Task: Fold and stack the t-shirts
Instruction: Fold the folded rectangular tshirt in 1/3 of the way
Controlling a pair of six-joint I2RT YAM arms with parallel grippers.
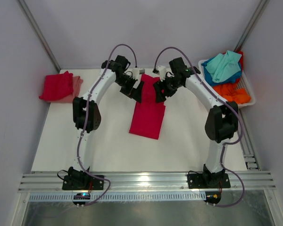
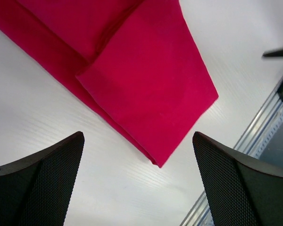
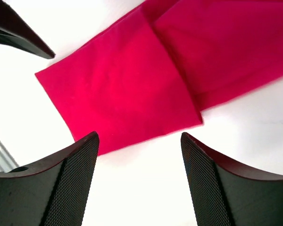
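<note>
the red t-shirt [image 1: 148, 110] lies flat in the middle of the table [image 1: 108, 141], already narrowed into a long strip with a sleeve turned in over the body. your left gripper [image 2: 137, 155] hangs over the strip's left edge and your right gripper [image 3: 139, 141] over its right edge. both pincers are spread wide and pinching nothing, and bare table shows between the fingers in each wrist view.

treat the cloth as light, soft and limp. it will sag wherever you don't hold it, and the stacked layers look likely to slide apart if you catch only the top one. my read is that the lengthwise fold comes next, so take both far corners at once, fingers going down over the edge to pinch every layer together, sleeve flap included. lift just enough to carry that end over toward the near hem.

well left of the red t-shirt sits a small pile of folded shirts [image 1: 59, 87], where this one should end up. well to its right, a basket [image 1: 247, 87] holds crumpled teal and orange shirts.
</note>
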